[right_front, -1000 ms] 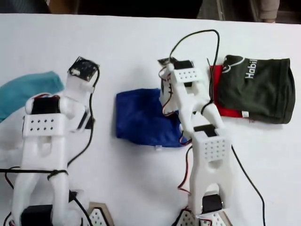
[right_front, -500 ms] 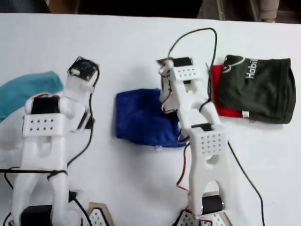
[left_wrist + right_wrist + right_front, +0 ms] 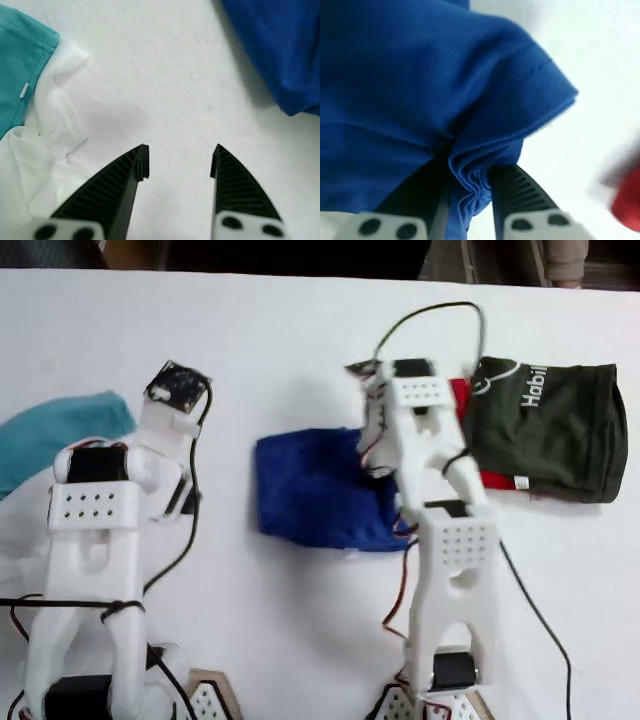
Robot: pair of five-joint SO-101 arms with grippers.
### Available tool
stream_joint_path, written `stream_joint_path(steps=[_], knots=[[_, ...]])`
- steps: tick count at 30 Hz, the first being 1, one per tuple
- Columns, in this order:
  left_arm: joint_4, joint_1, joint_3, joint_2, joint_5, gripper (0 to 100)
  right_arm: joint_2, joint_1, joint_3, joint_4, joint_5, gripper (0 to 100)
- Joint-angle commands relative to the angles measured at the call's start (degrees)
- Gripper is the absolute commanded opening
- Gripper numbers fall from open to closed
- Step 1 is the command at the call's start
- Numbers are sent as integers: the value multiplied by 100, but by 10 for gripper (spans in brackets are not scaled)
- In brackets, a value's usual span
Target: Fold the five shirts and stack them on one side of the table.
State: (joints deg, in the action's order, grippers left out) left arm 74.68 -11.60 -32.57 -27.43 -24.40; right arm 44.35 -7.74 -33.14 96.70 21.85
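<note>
**Stacked items.** The folded dark green cotton shirt (image 3: pixel 550 430) lies on top of the folded red shirt (image 3: pixel 495 480) at the right side of the white desk (image 3: pixel 250 340). Only a narrow strip of red shows along the left and lower edges of the green shirt.

**Task item.** The royal blue cotton shirt (image 3: pixel 310 490) lies folded at mid-desk, just left of the stack. The right jaws are closed on a bunched, pleated fold of its edge, seen close up in the right wrist view (image 3: pixel 420 75). The white right arm (image 3: pixel 450 540) stands over the right edge of the blue shirt and over the left edge of the red one.

**Left side.** The left jaws are open and hold nothing. They hang above bare desk (image 3: pixel 165 90), between the rumpled white shirt (image 3: pixel 30 165) and the blue shirt (image 3: pixel 280 50). The teal shirt (image 3: pixel 55 435) lies at the left edge of the desk, touching the white shirt. The white left arm (image 3: pixel 95 500) stands just right of it.

**Open room.** Bare desk runs across the far half and along the near right corner.

**Surroundings.** A black cable (image 3: pixel 430 308) arches above the right arm. Dark floor shows beyond the far edge of the desk.
</note>
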Motion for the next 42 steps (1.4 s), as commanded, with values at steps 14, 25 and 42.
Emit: stream_joint_path(steps=[14,25,42], knots=[[-167,-44,13,-246,-18,219,-2668,1631,-299,-163,1521,20],[-167,-44,13,-229,-18,219,-2651,2413,-1688,-523,1785,20],[-141,-53,4,-255,-18,219,-734,3618,-1758,-1648,1996,24]])
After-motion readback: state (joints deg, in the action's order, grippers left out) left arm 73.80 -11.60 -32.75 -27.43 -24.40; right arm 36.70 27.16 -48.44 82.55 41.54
